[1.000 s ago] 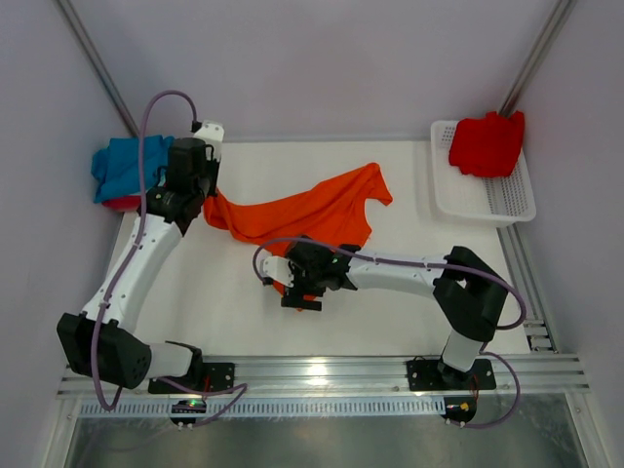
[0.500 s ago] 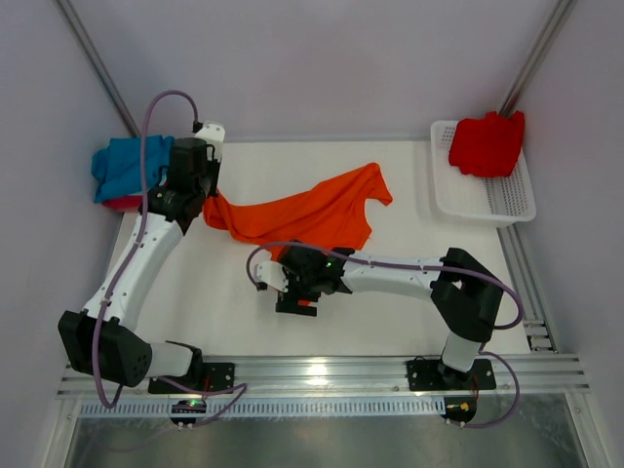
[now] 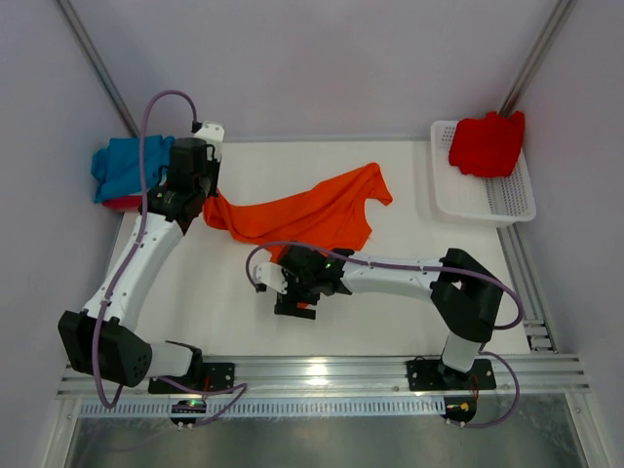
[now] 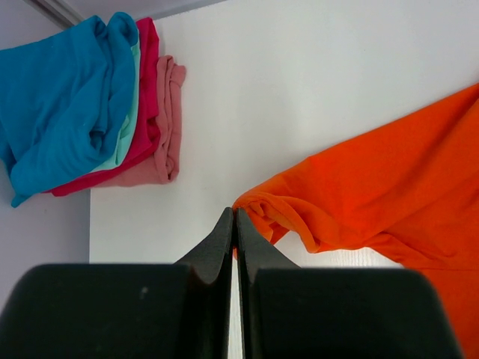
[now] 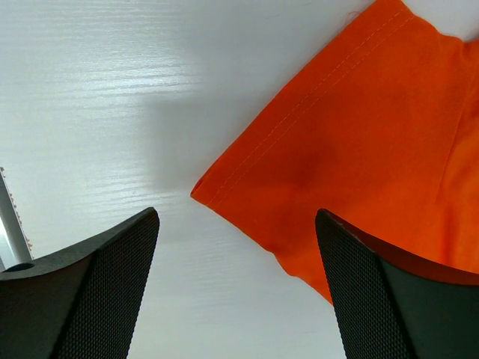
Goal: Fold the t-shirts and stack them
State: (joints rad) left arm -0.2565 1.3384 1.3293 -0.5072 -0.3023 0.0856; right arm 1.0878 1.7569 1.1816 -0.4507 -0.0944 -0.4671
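Bright, even light from overhead; shadows stay soft.
Beside the hem corner of the orange t-shirt point(image 5: 359, 142), a faint grey shadow and a streaky sheen lie on the white table point(image 5: 82, 82). Well below it in the top view, glare whitens a patch of the metal rail point(image 3: 317, 369). Its stitching and folds read sharp.

1. The place is judged to be a robotics laboratory test cell, not a home or a shop.
2. Two robot arms, the left arm point(image 3: 136, 263) and the right arm point(image 3: 400, 275), are seen bolted to an aluminium rail point(image 3: 322, 375) at the near edge of a white table point(image 3: 224, 312).
3. The table is enclosed by plain pale walls point(image 3: 312, 68) and metal corner posts point(image 3: 97, 63).
4. Purple cables point(image 3: 156, 102) are left exposed along both arms.
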